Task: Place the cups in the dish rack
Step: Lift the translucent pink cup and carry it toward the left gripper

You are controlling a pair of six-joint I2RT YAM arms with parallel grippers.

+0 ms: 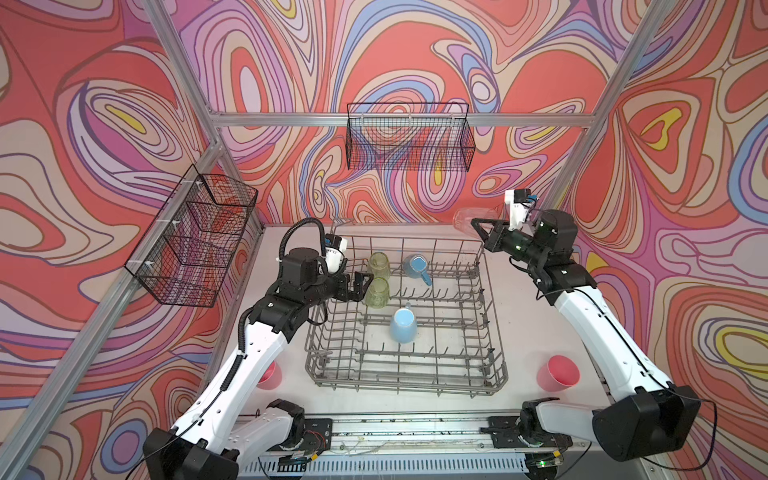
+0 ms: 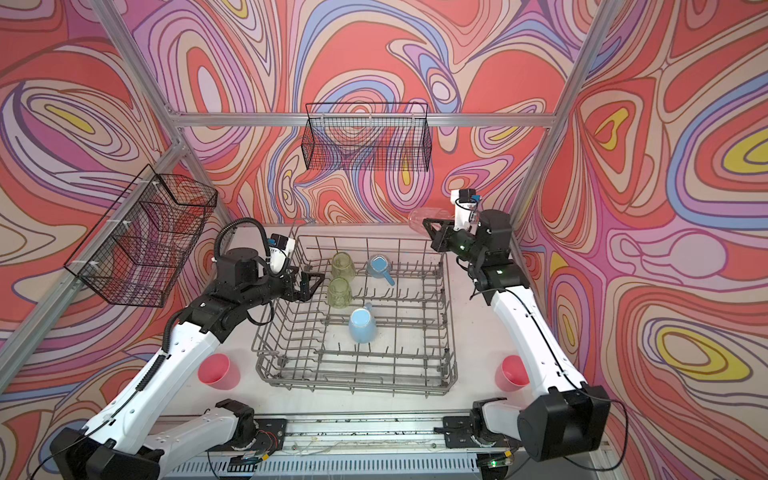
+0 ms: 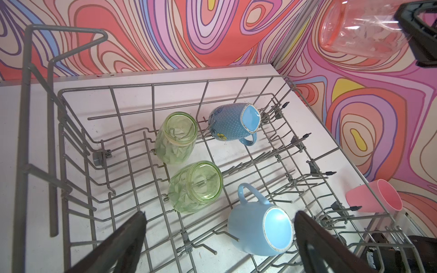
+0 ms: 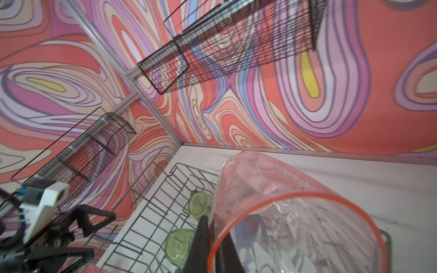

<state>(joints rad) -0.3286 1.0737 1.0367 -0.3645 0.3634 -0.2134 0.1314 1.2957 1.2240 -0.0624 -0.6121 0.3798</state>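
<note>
Cups point(image 1: 403, 326): four in dish rack point(image 1: 407, 379), two pink cups point(image 1: 559, 372) outside, one tumbler point(image 1: 467, 220) held

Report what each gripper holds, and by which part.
Right gripper pinches the translucent pink tumbler by its rim wall. Left gripper is open, holding nothing.

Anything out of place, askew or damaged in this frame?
Nothing spilled or broken. The patterned blue mug leans steeply in the dish rack instead of sitting squarely mouth-down. Two pink cups sit outside it on the table. The right gripper holds the clear pink tumbler sideways by its rim.
</note>
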